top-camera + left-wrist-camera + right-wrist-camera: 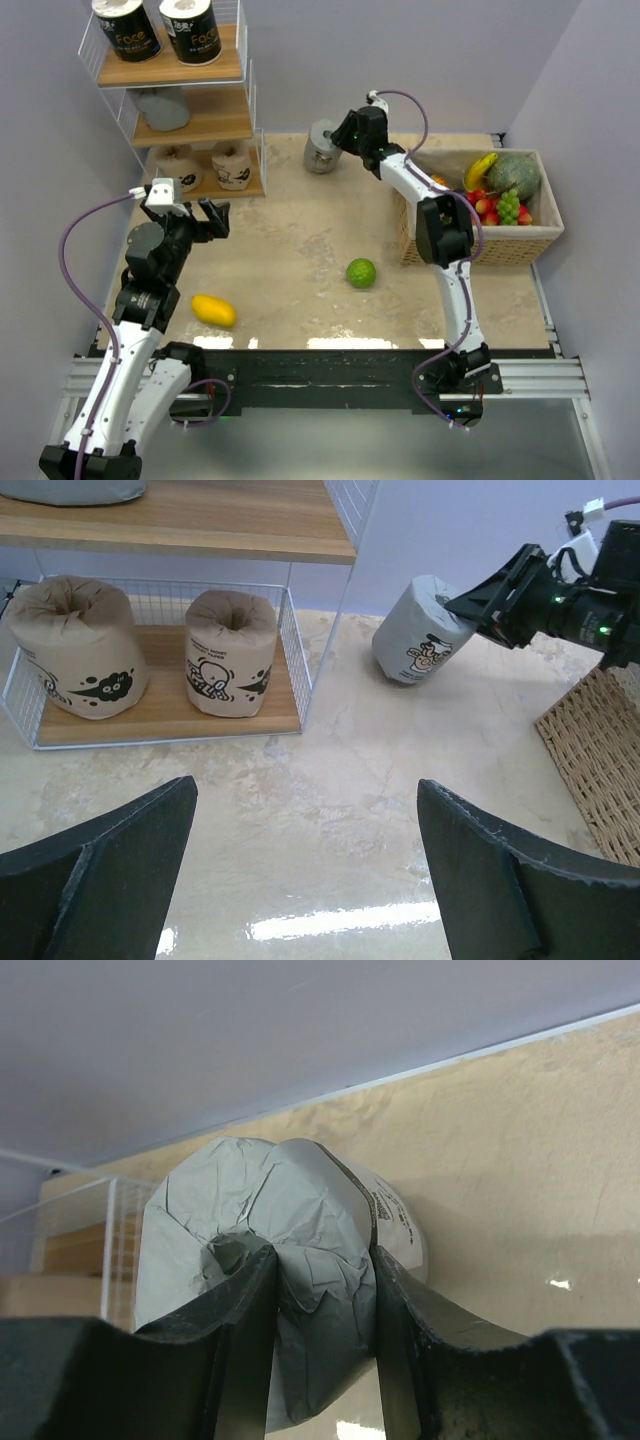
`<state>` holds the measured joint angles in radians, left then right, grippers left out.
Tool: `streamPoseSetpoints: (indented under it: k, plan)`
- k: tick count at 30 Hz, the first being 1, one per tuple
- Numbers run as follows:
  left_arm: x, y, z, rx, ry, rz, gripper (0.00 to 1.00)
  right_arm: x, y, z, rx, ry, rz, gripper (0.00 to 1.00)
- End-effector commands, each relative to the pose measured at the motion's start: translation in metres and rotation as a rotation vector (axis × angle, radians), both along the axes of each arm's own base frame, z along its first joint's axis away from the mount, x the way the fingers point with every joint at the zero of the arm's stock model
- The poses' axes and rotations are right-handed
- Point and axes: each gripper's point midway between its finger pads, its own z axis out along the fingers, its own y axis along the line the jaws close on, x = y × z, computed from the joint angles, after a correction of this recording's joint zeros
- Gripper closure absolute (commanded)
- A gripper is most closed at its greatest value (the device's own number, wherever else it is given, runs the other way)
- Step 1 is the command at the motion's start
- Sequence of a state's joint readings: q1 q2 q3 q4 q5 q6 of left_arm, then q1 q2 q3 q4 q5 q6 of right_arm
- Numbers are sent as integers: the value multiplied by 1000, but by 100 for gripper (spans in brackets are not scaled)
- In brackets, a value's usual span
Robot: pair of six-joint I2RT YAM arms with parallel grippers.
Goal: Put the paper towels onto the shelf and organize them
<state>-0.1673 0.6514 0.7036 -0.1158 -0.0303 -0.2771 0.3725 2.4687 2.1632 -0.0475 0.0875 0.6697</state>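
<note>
The worktop (300,220) is a mottled beige slab with glare along its near edge, closed in by plain lavender-grey walls (400,60) at the far side and on both flanks. A metal rail runs below the near edge.

The shelf (215,115) stands in the far left corner. Its top board holds two black rolls (125,30) (190,30), each printed "Face" in pale letters. The middle board holds the shelved grey roll (160,108) at its left end. The bottom board holds two tan rolls (75,645) (230,650) side by side and upright. Each shows a black cartoon figure and lines of print too small to read.

The loose grey roll (415,630) sits by the far edge, just right of the shelf, tilted and leaning right. It has the same kind of cartoon mark and a block of unreadable print. The right gripper (322,1252) is closed on it, with its fingers (250,1300) pinching a bulge of crumpled wrap at the roll's end.

The left gripper (305,785) hangs over the left part of the worktop, facing the bottom board. Its jaws are spread wide and hold nothing.

A basket (480,250) of fruit stands against the right edge. A green fruit (361,272) lies near the middle, and a yellow fruit (213,310) lies toward the near left corner.
</note>
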Motion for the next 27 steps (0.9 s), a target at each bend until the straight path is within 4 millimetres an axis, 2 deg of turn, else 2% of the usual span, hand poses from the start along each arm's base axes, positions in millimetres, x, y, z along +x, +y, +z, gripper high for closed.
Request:
streamPoseSetpoints:
  k: [1,2,3,4,5,6,8,9,11,12,14,16,19,21,22,23,25,26,27]
  plan:
    - [-3,-6,13,-7,-43,-26,4,-48,16,116,140,-139,146,63]
    - [-3,-7,13,-7,-44,-29,4,-61,21,118,152,-131,166,64]
    - [-4,-7,14,-9,-46,-30,4,-79,22,87,142,-62,184,64]
    - [-5,-7,14,-11,-47,-33,4,-96,24,113,162,-105,209,63]
    - [-5,-8,16,-12,-53,-36,4,-113,34,107,159,-85,242,63]
    - [-5,-8,15,-14,-53,-38,4,-132,33,77,141,-16,250,62]
    - [-6,-9,16,-14,-54,-44,4,-164,47,86,160,-23,301,60]
    - [-6,-9,16,-16,-54,-44,4,-181,48,65,159,21,309,60]
    - [-6,-9,15,-17,-51,-44,4,-210,64,69,213,29,360,60]
    - [-6,-9,14,-15,-49,-44,4,-224,68,54,226,58,382,59]
    - [-7,-12,15,-16,-52,-58,4,-251,81,43,272,118,430,59]
    - [-7,-13,15,-16,-51,-65,4,-267,89,39,312,153,453,59]
    - [-8,-12,14,-15,-48,-62,4,-281,88,30,312,177,461,57]
    - [-7,-12,14,-14,-48,-59,4,-284,81,20,272,204,442,47]
    - [-7,-11,14,-14,-48,-56,4,-284,78,17,252,208,433,45]
    - [-7,-12,14,-12,-48,-58,4,-279,76,24,230,192,434,40]
    - [-6,-11,11,-9,-40,-55,4,-280,65,17,109,208,442,35]
    - [-6,-11,10,-9,-37,-52,4,-273,65,33,78,180,445,32]
    - [-5,-11,7,-10,-27,-52,4,-279,56,25,-10,205,467,31]
